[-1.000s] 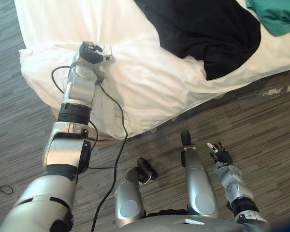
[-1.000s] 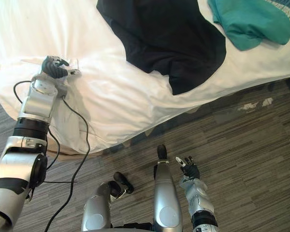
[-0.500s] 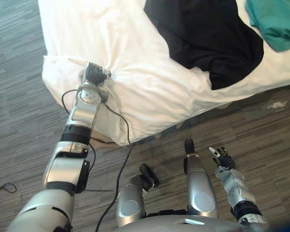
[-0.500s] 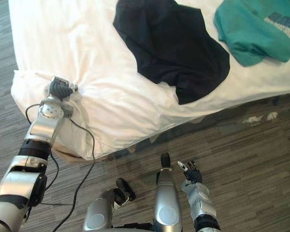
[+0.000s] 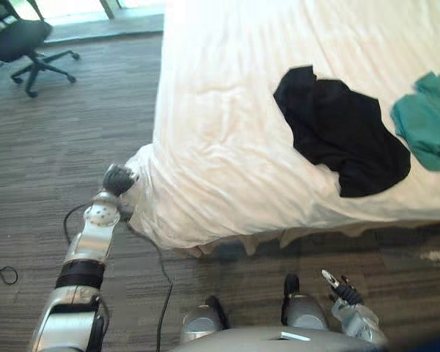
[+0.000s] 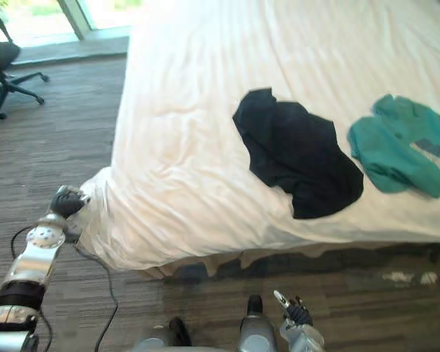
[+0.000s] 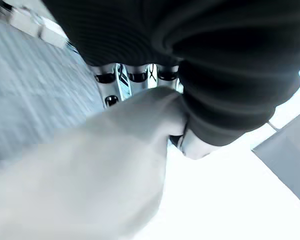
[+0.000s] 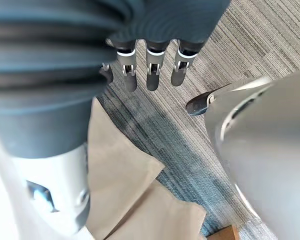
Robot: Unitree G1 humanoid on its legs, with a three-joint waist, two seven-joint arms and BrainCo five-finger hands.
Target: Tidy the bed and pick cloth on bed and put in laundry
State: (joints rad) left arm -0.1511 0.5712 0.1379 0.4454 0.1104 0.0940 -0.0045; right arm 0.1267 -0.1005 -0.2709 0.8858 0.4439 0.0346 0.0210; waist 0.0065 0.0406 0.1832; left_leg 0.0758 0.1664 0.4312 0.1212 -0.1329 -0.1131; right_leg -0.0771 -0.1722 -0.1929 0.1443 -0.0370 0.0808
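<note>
left hand [image 5: 118,178] is gripping the corner of the white sheet [image 5: 227,147], fingers curling round the fabric | right hand [image 5: 340,287] is hanging low over the floor [image 5: 59,132], fingers straight and relaxed | black cloth [image 5: 341,132] and teal cloth [image 6: 400,154] are lying on the sheet, just beside each other | the print on the teal one is too small to read

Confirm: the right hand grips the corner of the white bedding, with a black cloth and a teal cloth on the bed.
Not the right: the left hand grips the corner of the white bedding, as the left eye view shows. The black cloth and teal cloth do lie on it.
</note>
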